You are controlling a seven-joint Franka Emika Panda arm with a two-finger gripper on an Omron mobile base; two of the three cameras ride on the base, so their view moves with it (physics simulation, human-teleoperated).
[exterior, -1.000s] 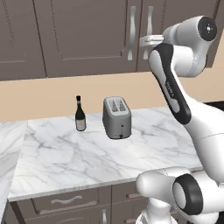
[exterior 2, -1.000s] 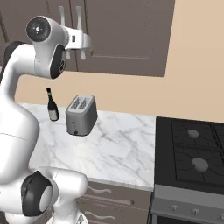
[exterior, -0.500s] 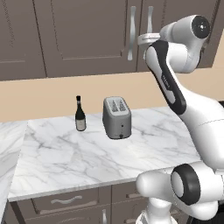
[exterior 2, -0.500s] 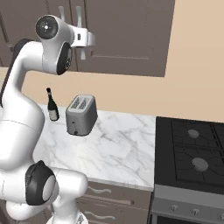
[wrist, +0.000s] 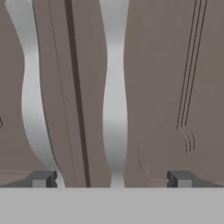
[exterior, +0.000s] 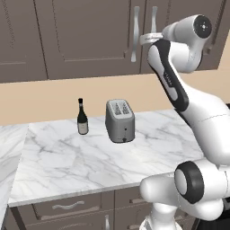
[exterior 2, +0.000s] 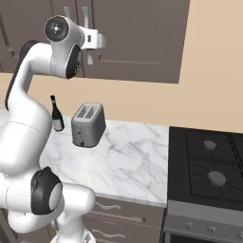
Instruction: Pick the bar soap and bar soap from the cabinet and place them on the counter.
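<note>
Pincer (wrist: 112, 179) spread wide — facing shut cabinet (exterior: 90, 40) — handles (wrist: 114, 96) running upright.

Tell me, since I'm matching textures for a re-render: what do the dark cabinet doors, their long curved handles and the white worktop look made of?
The dark grey-brown panelled cabinet doors look like matte painted wood, going by the routed grooves. Their long curved silver handles seem brushed metal, with soft pale sheen. The white grey-veined counter reads as polished marble, though it could be imitation.

Your fingers (wrist: 43, 178) stand spread wide right up against the shut cabinet (exterior: 90, 36) doors, whose two handles (wrist: 114, 87) are for pulling them open. Below, a bottle (exterior: 82, 118) and toaster (exterior: 120, 121) crowd the tabletop's (exterior: 90, 166) back; its front lies free.
</note>
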